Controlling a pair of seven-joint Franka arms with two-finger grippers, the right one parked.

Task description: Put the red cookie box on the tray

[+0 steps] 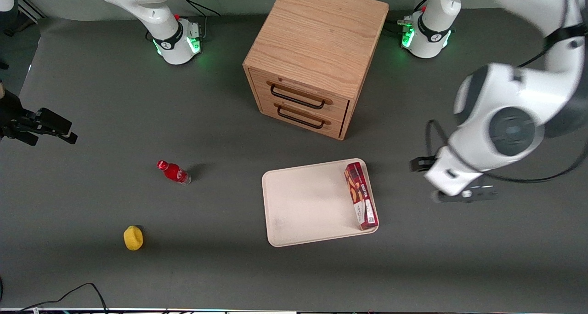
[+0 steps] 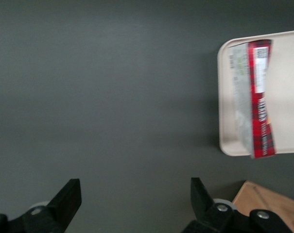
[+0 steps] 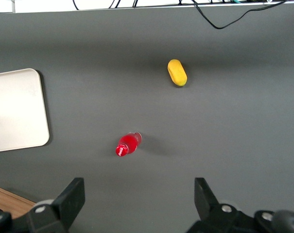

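The red cookie box [image 1: 361, 195] lies flat on the pale cream tray [image 1: 308, 203], along the tray's rim toward the working arm's end. The wrist view shows the same box [image 2: 259, 104] resting against the tray [image 2: 287, 87] rim. My gripper [image 1: 466, 195] hangs over bare table beside the tray, toward the working arm's end and apart from the box. It is open, and between its fingers [image 2: 135, 204] only grey table shows.
A wooden two-drawer cabinet [image 1: 317, 52] stands farther from the front camera than the tray. A small red bottle [image 1: 173, 172] and a yellow object [image 1: 133, 237] lie toward the parked arm's end. A black cable [image 1: 69, 293] runs along the table's near edge.
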